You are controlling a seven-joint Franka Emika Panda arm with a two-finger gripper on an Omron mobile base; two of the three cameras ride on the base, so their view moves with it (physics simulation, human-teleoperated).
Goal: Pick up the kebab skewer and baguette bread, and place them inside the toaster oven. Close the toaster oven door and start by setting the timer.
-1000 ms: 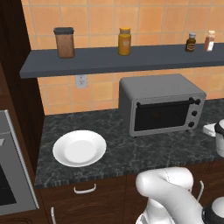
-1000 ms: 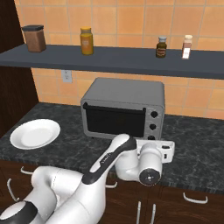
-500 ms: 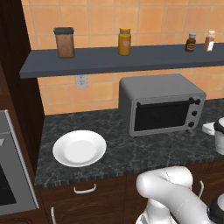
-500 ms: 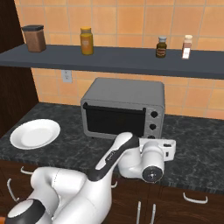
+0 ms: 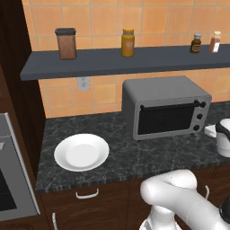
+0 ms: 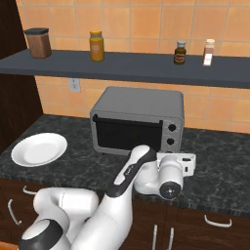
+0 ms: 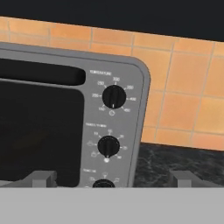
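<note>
Oven door (image 5: pixel 166 118) shut; plate (image 5: pixel 81 152) bare, so skewer and bread likely inside oven (image 6: pixel 138 119), though dark glass hides them. Gripper (image 7: pixel 109 181) jaws spread wide, holding nothing, facing knob column. Timer knob (image 7: pixel 103 184) just ahead, between fingertips. Left: turn timer.

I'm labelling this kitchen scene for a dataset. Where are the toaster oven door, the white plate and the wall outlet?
toaster oven door (image 5: pixel 167 118): left base view, middle of the dark glass panel.
white plate (image 5: pixel 81 152): left base view, centre of the dish.
wall outlet (image 5: pixel 82 83): left base view, middle of its faceplate.
</note>
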